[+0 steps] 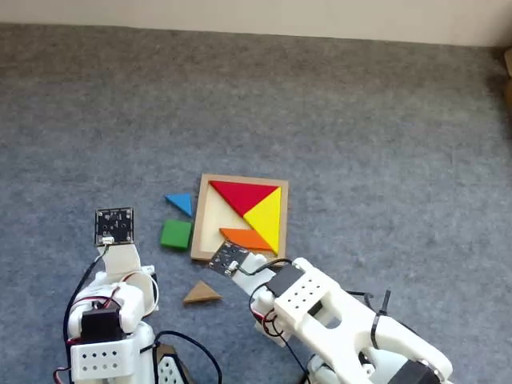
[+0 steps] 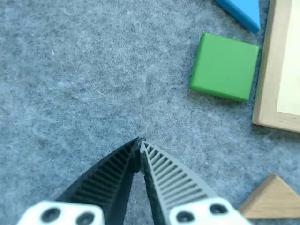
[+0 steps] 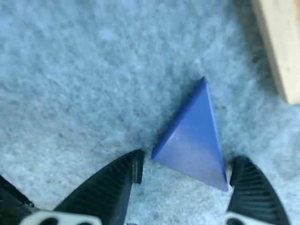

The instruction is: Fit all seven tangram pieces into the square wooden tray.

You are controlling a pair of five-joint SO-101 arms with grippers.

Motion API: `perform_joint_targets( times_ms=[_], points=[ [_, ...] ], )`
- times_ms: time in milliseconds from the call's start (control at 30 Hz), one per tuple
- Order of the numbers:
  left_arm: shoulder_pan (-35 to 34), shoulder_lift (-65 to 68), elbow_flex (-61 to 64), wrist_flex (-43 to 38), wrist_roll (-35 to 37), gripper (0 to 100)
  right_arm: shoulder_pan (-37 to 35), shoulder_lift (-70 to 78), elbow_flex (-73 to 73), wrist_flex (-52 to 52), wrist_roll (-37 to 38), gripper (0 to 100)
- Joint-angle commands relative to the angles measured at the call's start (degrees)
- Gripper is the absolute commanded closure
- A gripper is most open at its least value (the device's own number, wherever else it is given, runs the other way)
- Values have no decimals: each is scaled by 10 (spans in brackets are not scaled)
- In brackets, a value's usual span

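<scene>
Between the right gripper's spread fingers, a dark blue triangle

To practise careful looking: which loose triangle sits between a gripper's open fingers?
The dark blue triangle, between the right gripper's fingers; the light blue triangle and tan triangle lie free on the carpet.

1. One wooden tray.
2. Five triangles: red triangle, yellow triangle, light-blue triangle, tan triangle, dark-blue triangle.
3. One green square.
4. One orange parallelogram.
5. Two arms: left arm, right arm.
</scene>
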Motion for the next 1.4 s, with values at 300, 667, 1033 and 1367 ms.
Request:
perform_joint_targets(
  times_ms=[300, 667, 1033, 1367],
  points=[
    [-9, -21, 12, 3, -6, 993, -12, 5, -21, -32, 0, 796],
    [-9, -21, 12, 3, -6, 993, 15, 4, -107, 64, -174, 796],
    [-9, -21, 12, 3, -6, 993, 15, 6, -123, 0, -328, 793],
    [-9, -21, 12, 3, -6, 993, -12, 12, -124, -5, -327, 781]
  ],
)
